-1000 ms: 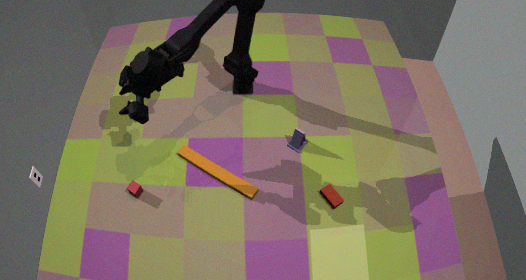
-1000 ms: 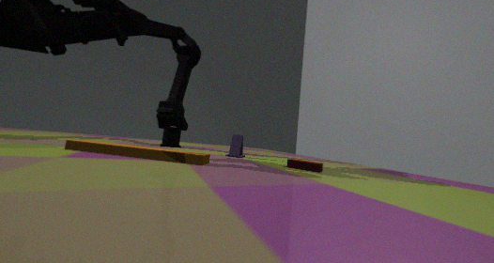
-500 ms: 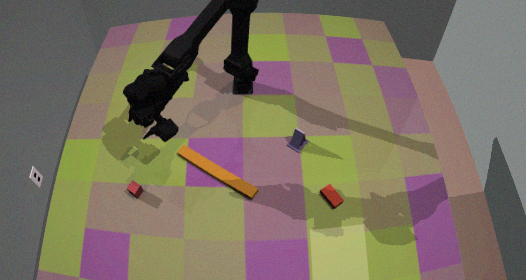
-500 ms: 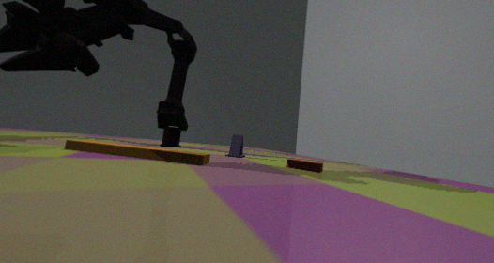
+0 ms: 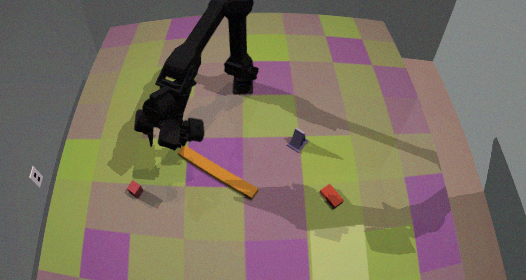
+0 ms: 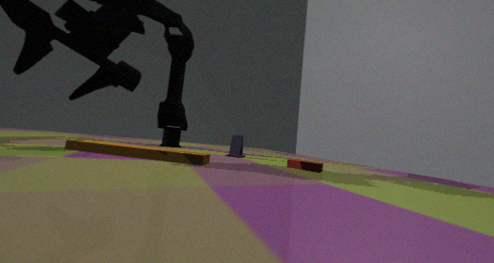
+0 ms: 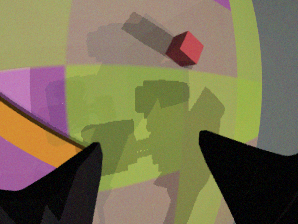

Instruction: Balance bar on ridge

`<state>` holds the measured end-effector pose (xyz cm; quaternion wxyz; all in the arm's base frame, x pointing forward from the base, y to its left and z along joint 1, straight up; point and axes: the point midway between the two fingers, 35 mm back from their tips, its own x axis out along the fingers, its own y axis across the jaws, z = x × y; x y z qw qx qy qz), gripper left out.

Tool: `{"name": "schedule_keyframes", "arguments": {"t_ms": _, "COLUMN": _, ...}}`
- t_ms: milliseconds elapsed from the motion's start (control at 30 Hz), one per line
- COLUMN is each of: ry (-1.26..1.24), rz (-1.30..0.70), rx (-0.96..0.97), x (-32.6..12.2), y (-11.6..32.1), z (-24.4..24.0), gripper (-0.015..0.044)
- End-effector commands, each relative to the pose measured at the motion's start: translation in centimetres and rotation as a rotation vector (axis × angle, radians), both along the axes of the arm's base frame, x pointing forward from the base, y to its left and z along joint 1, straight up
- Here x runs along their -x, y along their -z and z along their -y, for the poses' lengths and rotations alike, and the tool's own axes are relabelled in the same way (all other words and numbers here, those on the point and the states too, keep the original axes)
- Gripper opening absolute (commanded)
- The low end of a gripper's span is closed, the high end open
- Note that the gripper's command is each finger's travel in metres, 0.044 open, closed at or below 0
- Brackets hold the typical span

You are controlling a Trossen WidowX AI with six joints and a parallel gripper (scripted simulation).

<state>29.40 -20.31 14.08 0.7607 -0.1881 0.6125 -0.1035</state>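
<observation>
The orange bar [image 5: 218, 173] [image 6: 136, 151] [image 7: 30, 137] lies flat on the table, slanting in the top view from near the gripper toward the lower right. The small grey-purple ridge [image 5: 298, 138] [image 6: 237, 146] stands upright on its base, right of the bar and apart from it, with nothing on it. My gripper [image 5: 165, 145] [image 6: 44, 85] [image 7: 150, 143] is open and empty. It hangs above the table near the bar's upper left end. In the wrist view the bar shows at the left, partly hidden by the left finger, and is not between the fingers.
A red block [image 5: 331, 196] [image 6: 305, 165] lies to the right of the bar, in front of the ridge. A small red cube [image 5: 134, 189] [image 7: 191, 48] sits left of the bar. A wall socket [image 5: 36, 176] is at the far left. Arm shadows cross the table.
</observation>
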Motion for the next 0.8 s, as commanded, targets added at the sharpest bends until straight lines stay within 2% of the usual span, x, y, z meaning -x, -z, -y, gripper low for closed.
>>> {"name": "schedule_keyframes", "arguments": {"t_ms": 0, "ry": -0.169, "rz": -0.092, "rx": -0.052, "x": -0.6, "y": 0.9, "z": -2.1, "gripper": 0.0315}}
{"name": "schedule_keyframes", "arguments": {"t_ms": 533, "ry": -0.814, "rz": -0.362, "rx": -0.245, "x": -1.1, "y": 2.1, "z": -10.0, "gripper": 0.0315}}
{"name": "schedule_keyframes", "arguments": {"t_ms": 767, "ry": -0.841, "rz": -0.37, "rx": -0.254, "x": -1.1, "y": 2.1, "z": -10.4, "gripper": 0.0315}}
